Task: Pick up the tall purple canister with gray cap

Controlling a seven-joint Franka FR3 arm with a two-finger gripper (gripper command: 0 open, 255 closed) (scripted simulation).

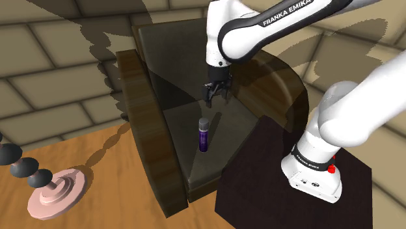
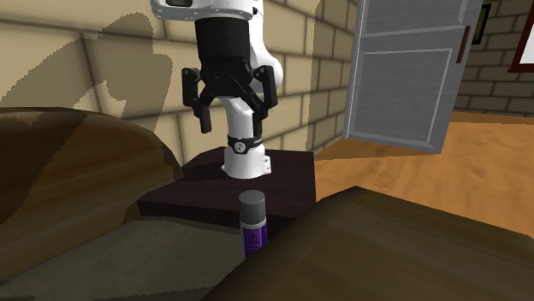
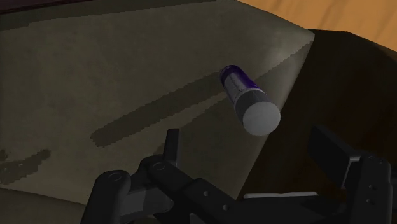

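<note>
gripper [image 1: 218, 95] is wide open, holding nothing. just one gray-capped purple canister [image 1: 203, 136], standing upright on the couch seat [image 1: 229, 130] below it, not touching.

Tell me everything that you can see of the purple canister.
The canister is a tall, slim cylinder with a purple body, a paler patch on its side and a flat grey cap on top. Its surface looks smooth, and the material is not clear. It stands upright, cap on, on the dark seat. Only its base touches the seat. Nothing holds it: the open gripper hangs above it, apart from it.
</note>
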